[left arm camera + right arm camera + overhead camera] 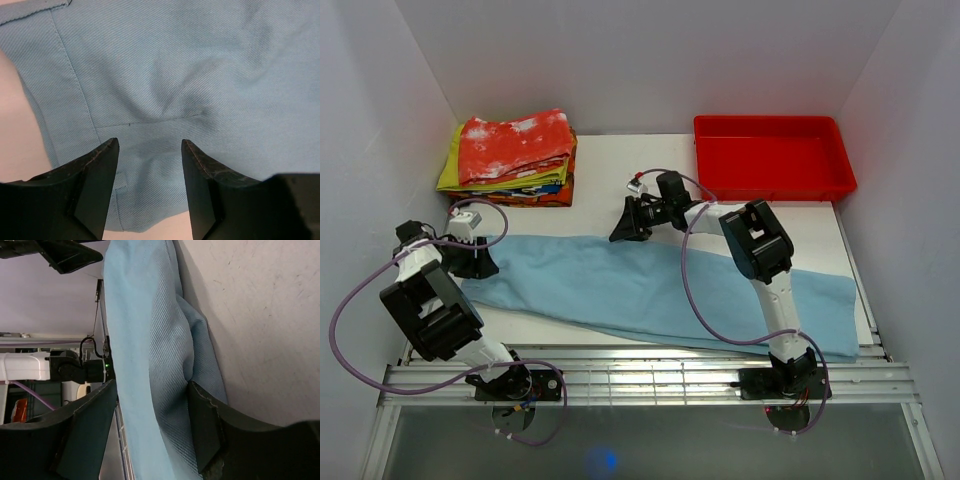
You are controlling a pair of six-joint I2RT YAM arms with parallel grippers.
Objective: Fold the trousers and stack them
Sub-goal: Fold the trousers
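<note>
The light sky-blue trousers (650,290) lie stretched across the table from left to right, folded lengthwise. My left gripper (475,262) stands over their left end. In the left wrist view the left gripper (150,142) is open, its jaws apart over slightly puckered trouser fabric (175,65) near the cloth's edge. My right gripper (625,228) is at the far edge of the trousers near the middle. In the right wrist view the right gripper (152,384) is open, with a raised fold of the trousers (145,315) between its jaws, touching the right finger (205,425).
A stack of folded clothes (515,155), red-and-white on top, sits at the back left. A red tray (775,122) stands at the back right. White table (620,170) shows between them. White walls close in on both sides.
</note>
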